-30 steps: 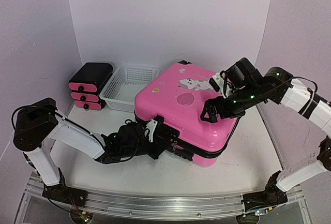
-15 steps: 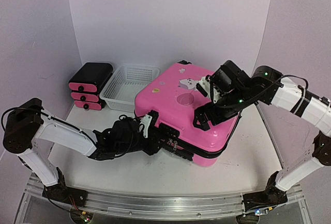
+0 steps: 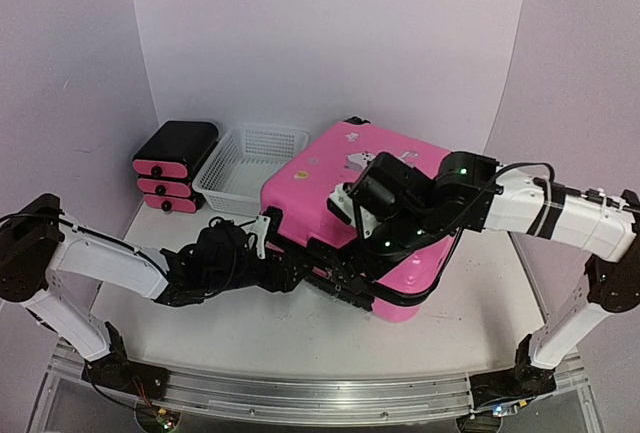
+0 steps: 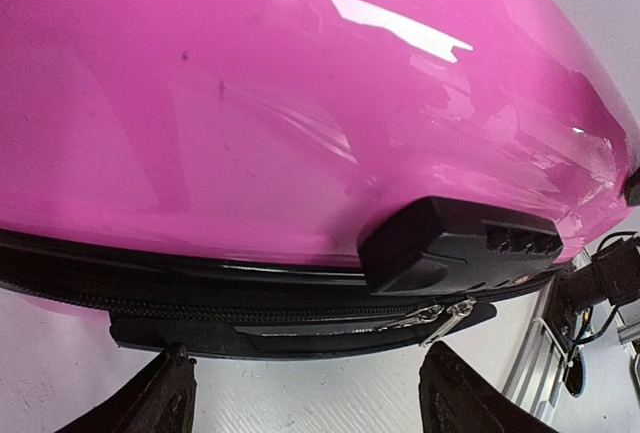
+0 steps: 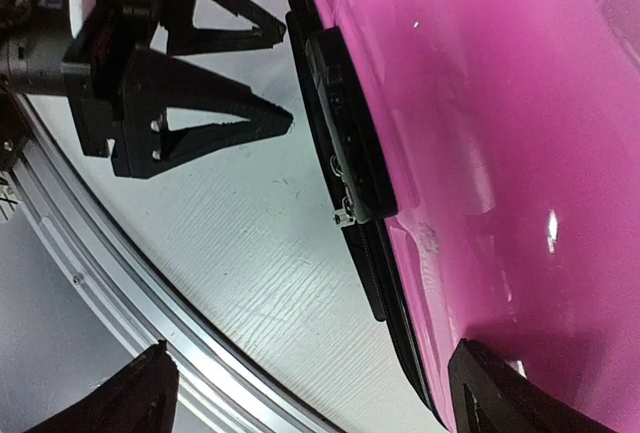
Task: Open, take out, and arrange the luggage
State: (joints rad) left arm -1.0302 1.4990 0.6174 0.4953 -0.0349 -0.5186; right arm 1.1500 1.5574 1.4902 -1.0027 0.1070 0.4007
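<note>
The luggage is a glossy pink hard-shell case lying flat and closed at the table's middle. Its black zipper band runs along the front side, with a black lock block and two metal zipper pulls just below it. My left gripper hovers above the table in front of that side, open, nothing between its fingers. My right gripper hangs open over the front edge, looking down at the zipper pulls and the left gripper.
A small black drawer unit with pink fronts stands at the back left, with a white mesh basket beside it, touching the luggage's back corner. An aluminium rail runs along the near table edge. Walls close in on three sides.
My left gripper has opened and drawn back a little to the left, away from the zipper band. My right arm has swung left across the lid to the front edge.
</note>
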